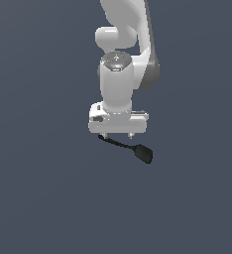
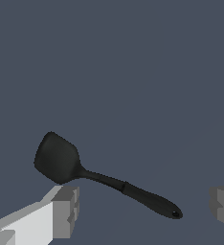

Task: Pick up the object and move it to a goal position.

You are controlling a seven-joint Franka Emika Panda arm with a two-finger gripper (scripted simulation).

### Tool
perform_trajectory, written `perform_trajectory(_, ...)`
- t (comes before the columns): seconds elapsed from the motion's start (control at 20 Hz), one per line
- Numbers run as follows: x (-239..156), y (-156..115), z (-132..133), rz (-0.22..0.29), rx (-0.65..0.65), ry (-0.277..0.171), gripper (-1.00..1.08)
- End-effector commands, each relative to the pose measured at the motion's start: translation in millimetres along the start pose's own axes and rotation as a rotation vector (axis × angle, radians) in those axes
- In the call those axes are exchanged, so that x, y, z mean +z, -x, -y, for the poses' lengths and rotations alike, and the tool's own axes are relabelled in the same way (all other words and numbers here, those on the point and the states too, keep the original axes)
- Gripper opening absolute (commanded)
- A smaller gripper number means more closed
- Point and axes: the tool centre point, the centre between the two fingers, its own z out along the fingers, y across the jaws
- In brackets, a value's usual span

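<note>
The object [image 1: 138, 150] is a small black spatula-like utensil lying on the dark grey surface, just below the white arm's hand in the exterior view. Its thin handle starts under the hand and its flat head points toward the exterior view's right. My gripper [image 1: 117, 135] hovers over the handle end, open. In the wrist view the object [image 2: 56, 158] shows whole, with an oblong head and a handle ending in a small hole. The gripper [image 2: 143, 203] has its grey fingertips [image 2: 66, 208] wide apart on either side of the handle, neither touching it.
A plain dark grey surface [image 1: 38, 198] fills both views. The white arm [image 1: 119, 74] rises behind the hand. No other objects or edges show.
</note>
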Motion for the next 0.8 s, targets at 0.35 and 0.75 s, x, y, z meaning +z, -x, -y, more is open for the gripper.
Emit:
perform_trajectory(0.35,1.9,-0.3,-13.8,-0.004,0.009,-0.005,1.0)
perform_trajectory(0.75,2.4,-0.5,-19.4,-0.005,0.015,-0.007,1.0)
